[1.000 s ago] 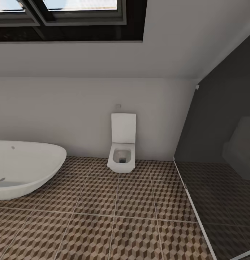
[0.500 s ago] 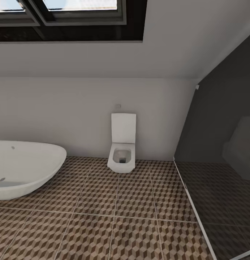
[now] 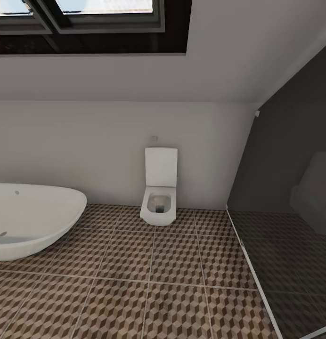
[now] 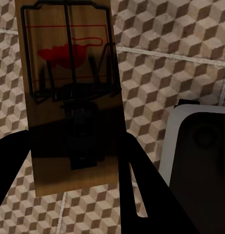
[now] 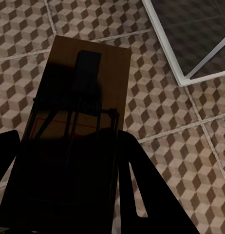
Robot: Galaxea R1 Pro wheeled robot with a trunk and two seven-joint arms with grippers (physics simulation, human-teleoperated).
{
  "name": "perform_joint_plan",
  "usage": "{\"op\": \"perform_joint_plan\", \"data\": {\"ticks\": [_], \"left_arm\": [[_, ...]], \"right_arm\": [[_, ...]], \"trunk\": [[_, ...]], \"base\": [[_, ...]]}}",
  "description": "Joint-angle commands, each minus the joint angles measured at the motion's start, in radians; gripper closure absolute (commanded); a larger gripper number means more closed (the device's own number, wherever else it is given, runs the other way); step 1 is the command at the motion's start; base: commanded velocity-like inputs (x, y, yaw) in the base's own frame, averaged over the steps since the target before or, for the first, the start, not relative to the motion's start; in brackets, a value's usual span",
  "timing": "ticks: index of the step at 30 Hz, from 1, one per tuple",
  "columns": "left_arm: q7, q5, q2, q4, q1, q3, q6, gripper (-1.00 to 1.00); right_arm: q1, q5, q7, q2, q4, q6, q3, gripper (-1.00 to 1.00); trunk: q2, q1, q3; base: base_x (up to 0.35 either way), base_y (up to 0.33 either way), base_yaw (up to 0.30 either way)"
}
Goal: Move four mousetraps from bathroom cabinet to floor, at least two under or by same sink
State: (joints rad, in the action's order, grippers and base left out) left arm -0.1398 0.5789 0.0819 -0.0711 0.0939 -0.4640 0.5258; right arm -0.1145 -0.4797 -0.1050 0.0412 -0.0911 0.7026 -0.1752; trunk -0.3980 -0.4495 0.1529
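Both jaws pinching a mousetrap each above the bathroom floor (image 3: 172,263).
Left mousetrap (image 4: 71,92) and right mousetrap (image 5: 76,146) are hanging high; releasing risks bouncing away from any sink.

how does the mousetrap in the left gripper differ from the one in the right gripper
The left mousetrap is lit, its red spot and wire frame clear; the right mousetrap is mostly in shadow, with only faint red lines. The left one's wire end points away from the fingers; the right one's sits near them. Both are tan boards held over the floor.

Even soft daylight from skylight (image 3: 87,14); wrist views dim, claws silhouetted black; renders slightly soft.
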Motion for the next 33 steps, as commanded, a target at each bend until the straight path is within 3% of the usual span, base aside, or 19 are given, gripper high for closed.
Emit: {"op": "perform_joint_plan", "data": {"ticks": [1,33], "left_arm": [[-0.006,-0.002,-0.001,-0.003,0.001,-0.007,0.003,1.0],[-0.006,-0.002,-0.001,-0.003,0.001,-0.007,0.003,1.0]], "right_arm": [[-0.001,-0.002,-0.009,0.0,0.0,0.001,-0.009,1.0],[-0.001,-0.002,-0.009,0.0,0.0,0.001,-0.009,1.0]], "trunk": [[-0.002,-0.001,0.002],[-0.002,-0.001,0.002]], "base": [[0.0,0.0,0.0],[0.0,0.0,0.0]]}}
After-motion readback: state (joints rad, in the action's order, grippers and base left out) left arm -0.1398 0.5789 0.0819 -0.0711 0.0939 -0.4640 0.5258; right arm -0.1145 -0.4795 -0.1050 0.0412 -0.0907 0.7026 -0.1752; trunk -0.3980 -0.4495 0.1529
